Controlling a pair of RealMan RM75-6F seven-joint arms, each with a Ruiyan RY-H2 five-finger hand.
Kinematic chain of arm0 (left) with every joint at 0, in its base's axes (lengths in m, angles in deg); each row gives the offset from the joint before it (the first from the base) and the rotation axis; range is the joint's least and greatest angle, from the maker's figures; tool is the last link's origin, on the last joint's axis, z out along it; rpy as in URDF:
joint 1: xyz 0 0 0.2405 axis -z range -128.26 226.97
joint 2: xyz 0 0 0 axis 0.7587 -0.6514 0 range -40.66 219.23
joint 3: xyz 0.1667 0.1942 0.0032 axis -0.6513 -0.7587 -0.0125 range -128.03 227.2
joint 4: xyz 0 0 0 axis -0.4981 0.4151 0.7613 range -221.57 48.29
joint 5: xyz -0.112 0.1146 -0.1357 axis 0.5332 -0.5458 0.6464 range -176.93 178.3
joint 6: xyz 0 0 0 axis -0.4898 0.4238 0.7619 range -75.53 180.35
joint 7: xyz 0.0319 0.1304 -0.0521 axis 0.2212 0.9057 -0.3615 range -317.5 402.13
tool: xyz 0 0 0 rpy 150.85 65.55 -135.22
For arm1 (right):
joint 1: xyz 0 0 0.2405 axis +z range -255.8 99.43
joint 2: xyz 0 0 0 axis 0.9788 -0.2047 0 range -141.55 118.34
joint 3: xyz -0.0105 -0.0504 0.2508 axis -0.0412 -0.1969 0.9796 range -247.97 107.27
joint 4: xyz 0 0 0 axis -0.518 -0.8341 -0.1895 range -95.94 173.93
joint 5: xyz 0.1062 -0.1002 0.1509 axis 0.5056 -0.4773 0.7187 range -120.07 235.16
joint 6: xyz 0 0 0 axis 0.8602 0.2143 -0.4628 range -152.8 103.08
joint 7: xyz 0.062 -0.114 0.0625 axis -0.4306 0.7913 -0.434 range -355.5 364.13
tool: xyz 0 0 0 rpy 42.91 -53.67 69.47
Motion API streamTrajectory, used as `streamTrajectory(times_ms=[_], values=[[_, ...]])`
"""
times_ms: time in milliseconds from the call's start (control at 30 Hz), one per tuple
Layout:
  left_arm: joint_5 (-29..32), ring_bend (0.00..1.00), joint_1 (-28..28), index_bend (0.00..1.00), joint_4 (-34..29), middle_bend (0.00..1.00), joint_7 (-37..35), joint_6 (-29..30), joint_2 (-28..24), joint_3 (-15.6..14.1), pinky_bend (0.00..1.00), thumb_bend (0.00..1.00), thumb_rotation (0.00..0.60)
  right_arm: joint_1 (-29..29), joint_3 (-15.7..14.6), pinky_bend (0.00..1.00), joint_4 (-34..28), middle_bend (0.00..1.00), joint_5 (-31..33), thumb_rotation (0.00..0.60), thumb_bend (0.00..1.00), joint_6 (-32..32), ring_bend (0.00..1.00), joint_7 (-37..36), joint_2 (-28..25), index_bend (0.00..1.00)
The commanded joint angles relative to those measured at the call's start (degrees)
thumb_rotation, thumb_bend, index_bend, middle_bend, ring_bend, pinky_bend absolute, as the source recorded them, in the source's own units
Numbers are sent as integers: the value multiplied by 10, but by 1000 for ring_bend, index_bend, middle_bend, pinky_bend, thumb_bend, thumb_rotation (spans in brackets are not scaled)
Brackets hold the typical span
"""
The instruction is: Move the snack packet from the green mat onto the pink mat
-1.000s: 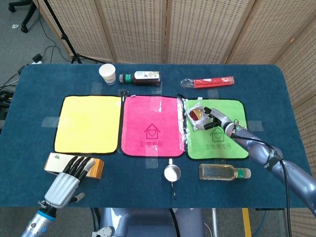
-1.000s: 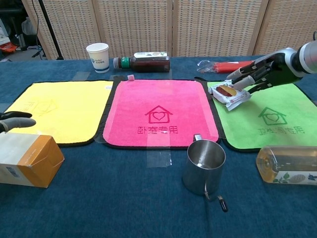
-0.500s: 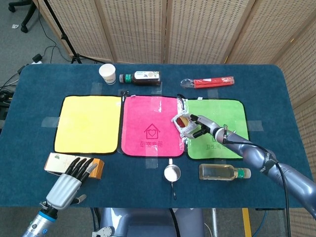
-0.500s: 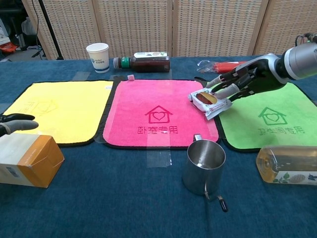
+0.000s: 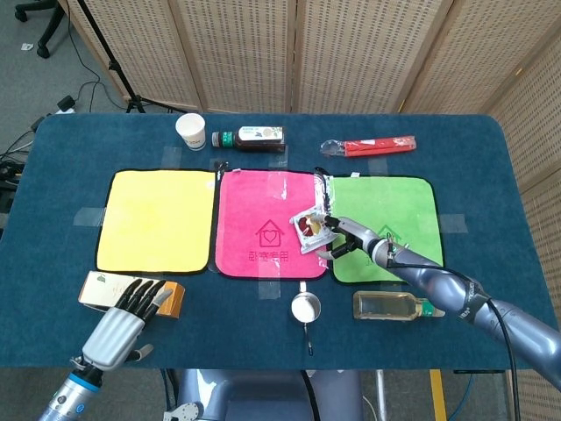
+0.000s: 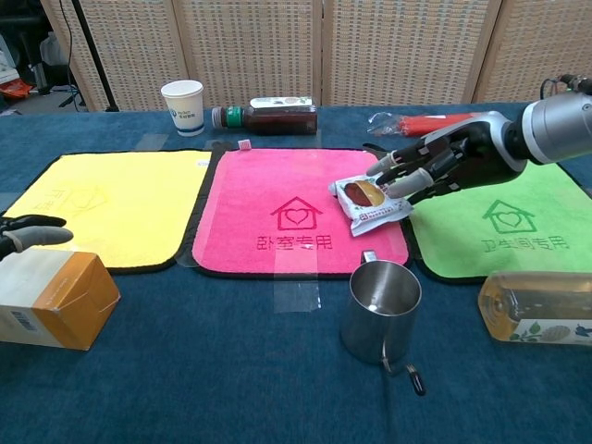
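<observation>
Moved: the clear-wrapped snack packet now hangs over the pink cloth mat, off the green cloth mat.
Right hand: fingers grip the packet, centre-right of frame.
Left hand: fingers spread, holding nothing, lower left.

Steel mug, yellow mat

Behind your dark blue cloth-covered surface stands a row of folding screens with woven tan wicker panels in wooden frames, filling the top of both views. At the upper left of the head view you see grey carpeted floor, black cables trailing across it, a black tripod leg and an office chair's castor base. Light is even and soft.
</observation>
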Motion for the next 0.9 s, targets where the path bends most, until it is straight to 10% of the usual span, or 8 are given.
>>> streamTrajectory(times_ms=[33, 900], values=[[2, 0, 1, 0, 1, 0, -2, -3, 1, 0, 0, 74, 600, -1, -12, 0, -21, 0, 4, 600, 387, -14, 0, -7, -7, 90], [-7, 0, 5, 0, 1, 0, -13, 0, -1, -4, 0, 74, 600, 57, -84, 0, -79, 0, 14, 600, 388, -65, 0, -37, 18, 90]])
